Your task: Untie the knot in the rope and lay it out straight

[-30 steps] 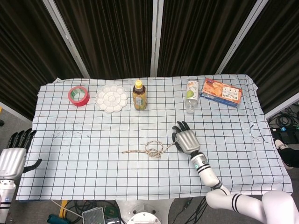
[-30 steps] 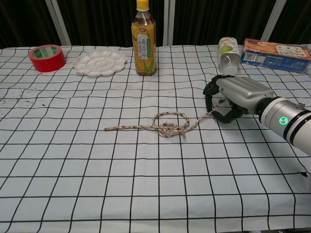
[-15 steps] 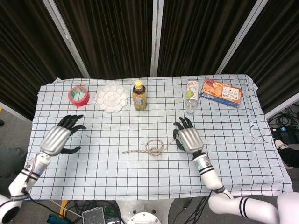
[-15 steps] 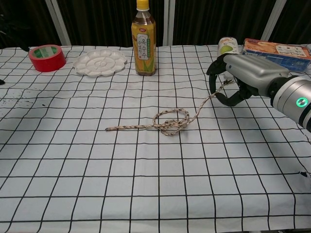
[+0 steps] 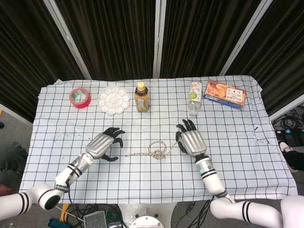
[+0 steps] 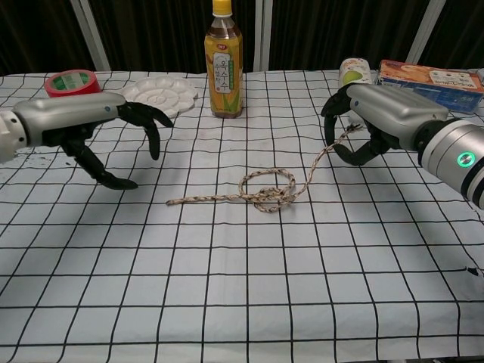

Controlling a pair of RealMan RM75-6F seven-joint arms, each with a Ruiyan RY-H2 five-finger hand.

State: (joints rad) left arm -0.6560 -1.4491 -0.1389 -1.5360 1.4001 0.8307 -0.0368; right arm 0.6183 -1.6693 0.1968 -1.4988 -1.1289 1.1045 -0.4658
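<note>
A braided tan rope lies mid-table with a loose overhand knot in its middle. Its right end rises off the cloth into my right hand, which pinches it just above the table. The free left tail ends near the table's centre-left. My left hand hovers open, fingers spread and curled downward, a short way left of that tail and holding nothing.
Along the back edge stand a red tape roll, a white paint palette, a tea bottle, a lying clear bottle and an orange-blue box. A checkered cloth covers the table.
My left hand has swept in from the table's left edge to just left of the rope's tail. My right hand lifted the rope's right end earlier and now holds still.
</note>
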